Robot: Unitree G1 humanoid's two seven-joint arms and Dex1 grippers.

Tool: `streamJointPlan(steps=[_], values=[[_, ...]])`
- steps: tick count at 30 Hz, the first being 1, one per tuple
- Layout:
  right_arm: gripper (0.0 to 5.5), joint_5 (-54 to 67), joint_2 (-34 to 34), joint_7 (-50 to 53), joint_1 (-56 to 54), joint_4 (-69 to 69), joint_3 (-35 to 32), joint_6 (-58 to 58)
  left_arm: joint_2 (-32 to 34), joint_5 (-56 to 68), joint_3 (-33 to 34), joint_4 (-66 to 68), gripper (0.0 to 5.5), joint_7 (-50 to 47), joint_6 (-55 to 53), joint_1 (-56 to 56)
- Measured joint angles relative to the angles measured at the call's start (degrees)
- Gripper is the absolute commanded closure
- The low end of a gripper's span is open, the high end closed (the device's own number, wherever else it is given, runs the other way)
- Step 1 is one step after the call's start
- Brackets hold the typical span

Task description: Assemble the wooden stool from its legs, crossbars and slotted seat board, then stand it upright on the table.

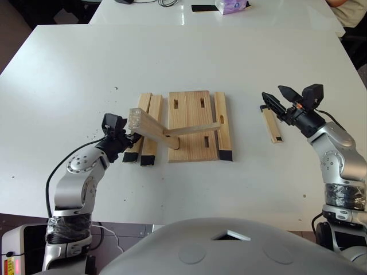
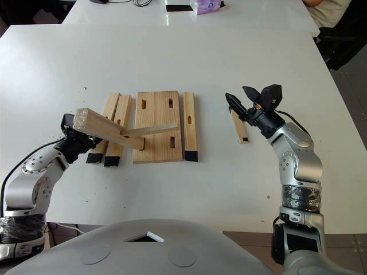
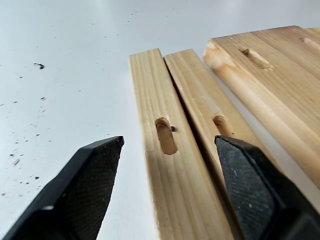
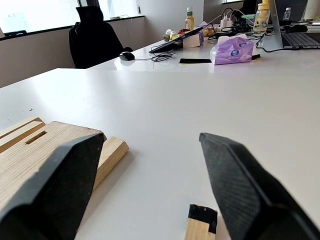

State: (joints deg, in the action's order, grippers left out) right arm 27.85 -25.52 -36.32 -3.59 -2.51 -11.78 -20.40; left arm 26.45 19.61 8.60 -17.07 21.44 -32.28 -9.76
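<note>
at the middle of the white bench [image 1: 241, 63] the slotted seat board [image 1: 192, 112] lies flat, its slots facing up. just beside its left edge two legs [image 1: 153, 112] lie side by side and touching, black tips toward the robot, each with a slot in its upper face. along the board's right edge lies a third leg [image 1: 222, 140], also with its black tip at the near end. a fourth leg [image 1: 150, 127] stands upright in a slot of the board: its pale end is raised next to the left arm and its other end is down on the near left part of the board. a crossbar [image 1: 198, 128] is joined to that lower end and runs rightward over the board to the third leg.

the left tool [image 3: 169, 145] is low over the near ends of the two flat legs, to the left of the upright leg. its fingers [image 3: 85, 190] are spread wide with nothing pinched between them.

well to the right of the board a short wooden piece [image 1: 272, 127] with a black near tip lies alone on the bench. the right tool [image 4: 152, 139] hovers well above its far end, fingers [image 4: 240, 190] wide apart and holding nothing.
</note>
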Motion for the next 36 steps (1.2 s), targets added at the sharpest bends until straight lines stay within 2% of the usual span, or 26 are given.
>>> streamJointPlan(steps=[10, 21, 29, 36], values=[[1.99, 0.0, 0.5, 0.5, 0.3, -0.5, 0.3, -0.2, 0.0, -1.7, -1.5, -1.9, 2.1, -1.0, -3.5, -2.5], [1.99, 0.3, 2.7, 2.6, 5.8, -4.5, 0.1, -0.2, 2.2, -1.6, 0.9, -10.4, 2.1, -1.9, -13.6, -7.7], [1.99, 0.4, 3.2, 3.4, 7.0, -5.7, 0.2, -0.2, 3.1, -0.6, 0.6, -14.8, 3.43, -1.4, -19.1, -9.0], [1.99, 0.3, 3.4, 3.6, 5.6, -4.9, 0.2, -0.2, 3.4, -0.9, 0.3, -11.5, 3.44, -1.6, -17.2, -6.2]])
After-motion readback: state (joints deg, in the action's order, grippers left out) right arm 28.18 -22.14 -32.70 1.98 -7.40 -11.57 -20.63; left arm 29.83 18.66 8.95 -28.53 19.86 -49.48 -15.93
